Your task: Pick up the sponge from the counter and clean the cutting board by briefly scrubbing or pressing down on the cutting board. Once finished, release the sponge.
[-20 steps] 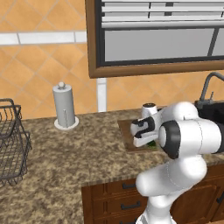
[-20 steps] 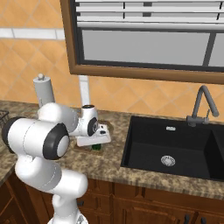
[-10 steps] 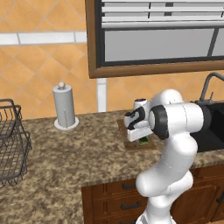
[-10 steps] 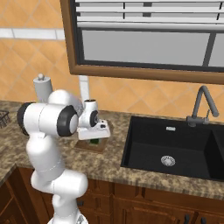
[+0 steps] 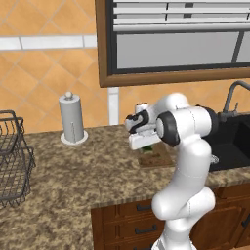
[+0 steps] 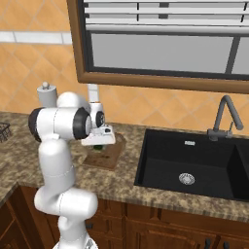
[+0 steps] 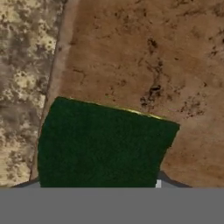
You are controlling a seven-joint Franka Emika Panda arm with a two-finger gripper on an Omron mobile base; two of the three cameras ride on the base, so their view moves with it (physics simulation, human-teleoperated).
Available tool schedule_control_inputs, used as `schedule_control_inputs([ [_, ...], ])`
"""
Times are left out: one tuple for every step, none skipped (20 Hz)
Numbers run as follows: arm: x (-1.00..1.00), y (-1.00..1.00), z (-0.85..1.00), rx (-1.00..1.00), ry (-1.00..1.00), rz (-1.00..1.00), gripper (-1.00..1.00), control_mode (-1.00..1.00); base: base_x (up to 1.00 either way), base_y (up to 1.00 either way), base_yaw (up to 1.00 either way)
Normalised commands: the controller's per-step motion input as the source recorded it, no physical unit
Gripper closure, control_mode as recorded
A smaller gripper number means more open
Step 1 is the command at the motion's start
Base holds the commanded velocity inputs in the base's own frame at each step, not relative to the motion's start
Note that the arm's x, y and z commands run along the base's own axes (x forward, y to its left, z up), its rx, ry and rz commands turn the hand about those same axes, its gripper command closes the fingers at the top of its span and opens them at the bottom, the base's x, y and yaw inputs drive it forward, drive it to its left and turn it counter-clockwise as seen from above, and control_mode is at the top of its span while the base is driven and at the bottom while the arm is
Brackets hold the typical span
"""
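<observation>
My gripper [image 5: 145, 145] [image 6: 98, 145] points down over the brown wooden cutting board [image 5: 163, 157] [image 6: 109, 155] [image 7: 144, 57], shut on the dark green sponge [image 5: 148, 148] [image 6: 98, 147] [image 7: 103, 146]. In the hand view the sponge hides the fingertips and sits over the board's corner beside its edge with the speckled granite counter [image 5: 73, 171] [image 6: 19, 141] [image 7: 22, 65]. Whether the sponge touches the board, I cannot tell.
A paper towel roll [image 5: 72, 119] [image 6: 46, 95] stands at the back wall. A wire basket [image 5: 12, 161] sits at the far left. The black sink [image 6: 194, 165] [image 5: 234, 141] with its faucet [image 6: 223, 116] lies right of the board.
The elbow has lifted and the arm stands more upright. The hand has slid a little to the left over the board with the sponge still in its grip.
</observation>
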Motion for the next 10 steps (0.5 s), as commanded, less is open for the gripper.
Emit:
schedule_control_inputs([
  [-1.0, 0.44, -0.56, -0.04, -0.17, 0.0, 1.0, -1.0, 0.0, 0.0, 0.0],
  [-1.0, 0.35, -0.59, -0.04, -0.16, 0.0, 1.0, -1.0, 0.0, 0.0, 0.0],
  [-1.0, 0.2, -0.57, -0.03, -0.17, 0.0, 1.0, -1.0, 0.0, 0.0, 0.0],
  [-1.0, 0.02, -0.49, -0.01, -0.17, 0.0, 1.0, -1.0, 0.0, 0.0, 0.0],
  [-1.0, 0.0, -0.37, 0.0, -0.18, 0.0, 1.0, -1.0, 0.0, 0.0, 0.0],
  [-1.0, 0.04, -0.34, 0.0, -0.18, 0.0, 1.0, -1.0, 0.0, 0.0, 0.0],
  [-1.0, 0.07, -0.31, 0.0, -0.14, 0.0, 1.0, -1.0, 0.0, 0.0, 0.0],
  [-1.0, 0.14, -0.32, 0.0, -0.13, 0.0, 1.0, -1.0, 0.0, 0.0, 0.0],
  [-0.94, 0.16, -0.33, 0.0, -0.1, 0.0, 1.0, -1.0, 0.0, 0.0, 0.0],
  [-1.0, 0.1, -0.12, 0.0, -0.13, 0.0, 1.0, -1.0, 0.0, 0.0, 0.0],
])
